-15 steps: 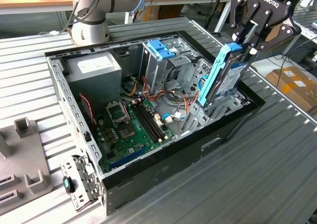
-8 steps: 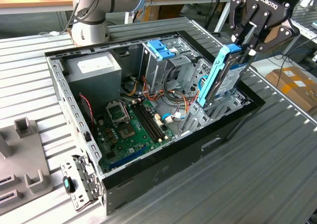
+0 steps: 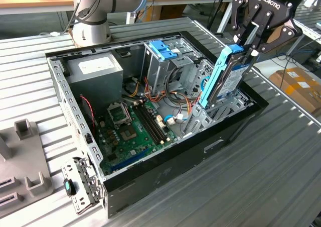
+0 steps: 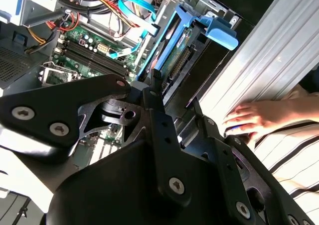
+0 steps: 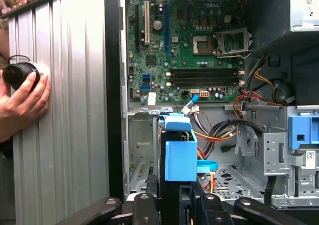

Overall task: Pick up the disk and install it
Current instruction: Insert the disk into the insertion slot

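Exterior view: the gripper (image 3: pixel 247 48) clamps the disk (image 3: pixel 225 79) by its top edge. The disk stands upright, lower end inside the case (image 3: pixel 165 172). Installing seems underway and calls for a straight, square descent. Second wrist view: cables (image 4: pixel 134 8) lie near the disk. First wrist view: the case wall runs just beside it; a hand (image 5: pixel 22 98) rests on the surface (image 5: pixel 75 135) outside.

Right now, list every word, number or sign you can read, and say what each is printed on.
On the gripper housing: white maker's name, not quoted here.
On the motherboard: white maker's name, likewise not quoted; its finer markings are unreadable.
On the power supply sticker: unreadable.
On the disk: nothing readable.
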Robot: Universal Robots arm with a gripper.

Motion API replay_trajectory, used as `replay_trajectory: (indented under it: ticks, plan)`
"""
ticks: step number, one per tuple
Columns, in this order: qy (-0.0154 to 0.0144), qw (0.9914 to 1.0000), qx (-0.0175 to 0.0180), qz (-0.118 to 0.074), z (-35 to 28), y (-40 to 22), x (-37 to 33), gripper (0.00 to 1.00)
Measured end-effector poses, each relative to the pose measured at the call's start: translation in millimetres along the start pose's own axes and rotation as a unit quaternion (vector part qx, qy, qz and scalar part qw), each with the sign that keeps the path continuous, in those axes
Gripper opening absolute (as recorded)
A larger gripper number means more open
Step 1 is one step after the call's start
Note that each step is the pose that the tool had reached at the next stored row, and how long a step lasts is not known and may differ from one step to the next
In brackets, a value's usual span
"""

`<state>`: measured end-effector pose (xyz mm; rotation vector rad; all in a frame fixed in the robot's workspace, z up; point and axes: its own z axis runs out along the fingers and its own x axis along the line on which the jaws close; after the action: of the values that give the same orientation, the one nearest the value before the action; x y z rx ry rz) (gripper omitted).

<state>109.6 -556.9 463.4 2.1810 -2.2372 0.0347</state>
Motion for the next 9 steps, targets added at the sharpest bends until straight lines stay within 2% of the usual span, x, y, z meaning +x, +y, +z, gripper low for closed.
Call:
replay_trajectory:
  ticks: [9]
  plan:
    - [-0.0001, 1.0, 0.0, -0.001, 0.0, 0.2, -0.9, 0.35]
